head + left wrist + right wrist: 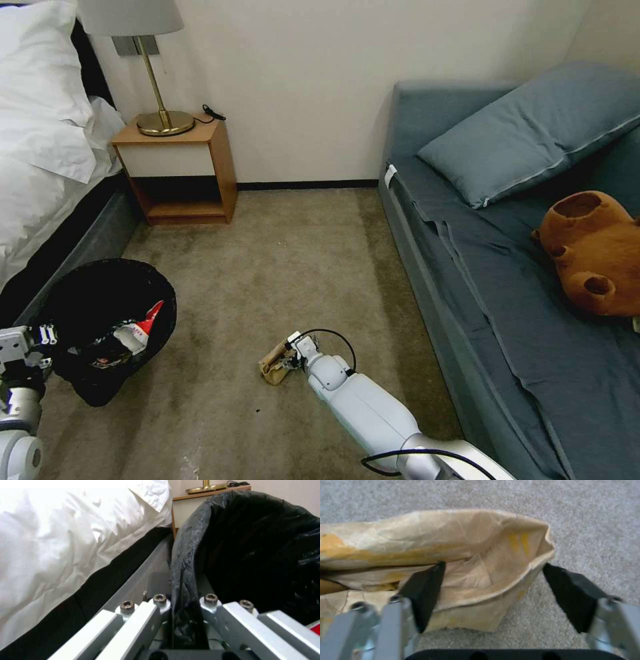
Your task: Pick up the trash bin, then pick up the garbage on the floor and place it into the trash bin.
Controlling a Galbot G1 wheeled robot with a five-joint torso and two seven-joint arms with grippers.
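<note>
One bin (100,320), gripped at its bagged rim by the left gripper (185,620), clamped; mouth tilted up toward the right. One paper bag (273,365) on carpet (267,267), long axis crosswise, straddled by right gripper (493,592), spread wide, gripping nothing.

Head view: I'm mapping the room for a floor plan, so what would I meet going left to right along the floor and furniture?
Left pincer → trash bin → brown paper bag → right pincer → sofa → plush bear.
</note>
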